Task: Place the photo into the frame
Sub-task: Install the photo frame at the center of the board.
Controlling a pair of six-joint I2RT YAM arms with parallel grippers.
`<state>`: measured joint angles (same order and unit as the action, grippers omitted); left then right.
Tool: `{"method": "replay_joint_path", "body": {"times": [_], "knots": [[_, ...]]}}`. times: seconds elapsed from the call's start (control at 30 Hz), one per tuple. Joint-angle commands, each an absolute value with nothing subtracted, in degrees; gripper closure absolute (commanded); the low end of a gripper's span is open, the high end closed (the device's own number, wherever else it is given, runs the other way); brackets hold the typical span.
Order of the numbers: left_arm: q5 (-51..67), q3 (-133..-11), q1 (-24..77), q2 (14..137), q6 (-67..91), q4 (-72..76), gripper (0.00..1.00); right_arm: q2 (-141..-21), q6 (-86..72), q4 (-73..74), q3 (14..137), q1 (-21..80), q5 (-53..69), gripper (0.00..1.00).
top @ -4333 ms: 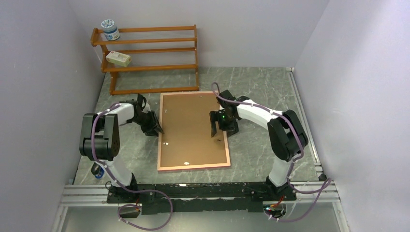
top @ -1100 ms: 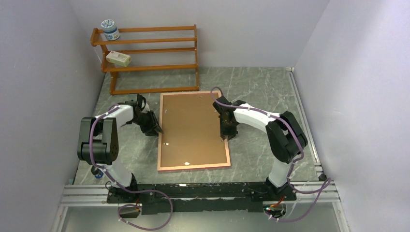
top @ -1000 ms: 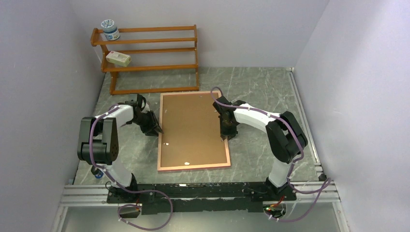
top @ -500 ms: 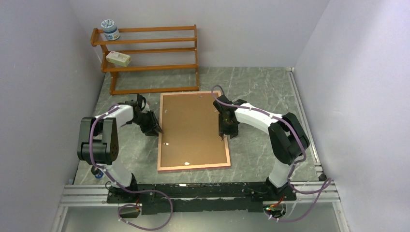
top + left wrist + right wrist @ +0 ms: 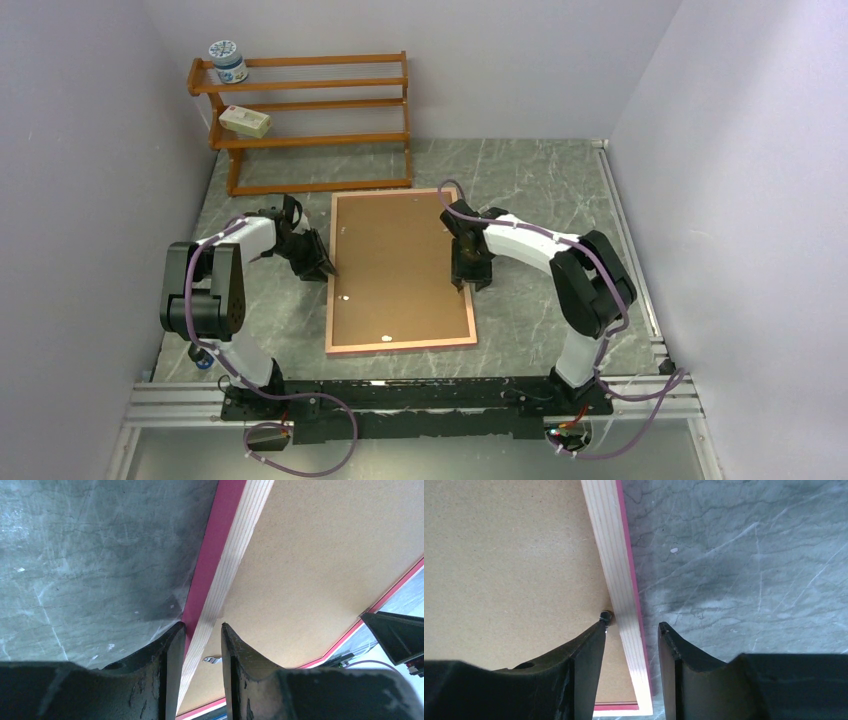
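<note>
Left gripper [image 5: 202, 626] looks clamped narrow on one rail of the face-down pink rectangular picture frame [image 5: 400, 346], right gripper [image 5: 631, 622] part-open astride the opposite rail, photo unseen; I plan to slide the small metal tab [image 5: 605, 615] at its inner fingertip [image 5: 594, 640] slowly, flat along the brown hardboard backing sheet [image 5: 499, 555].

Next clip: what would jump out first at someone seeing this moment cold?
The large frame lies back-up in the middle of the table, its brown backing sheet filling it inside a pink border. The left gripper and right gripper each straddle one long side of it, facing each other. At the far left, a wooden rack carries a jar and a small box.
</note>
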<state>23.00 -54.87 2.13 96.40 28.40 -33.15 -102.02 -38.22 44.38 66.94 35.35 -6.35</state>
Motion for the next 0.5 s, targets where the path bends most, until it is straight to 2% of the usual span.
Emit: {"method": "replay_joint_path", "body": {"times": [0.0,0.47], "knots": [[23.6,-54.8,2.5,95.0,29.4,-31.8,0.62,-103.5,-39.5,43.3,65.7,35.6,-6.6,0.53],[23.7,-54.8,2.4,95.4,29.4,-31.9,0.62,-104.3,-40.2,43.6,63.3,35.6,-6.4,0.64]]}}
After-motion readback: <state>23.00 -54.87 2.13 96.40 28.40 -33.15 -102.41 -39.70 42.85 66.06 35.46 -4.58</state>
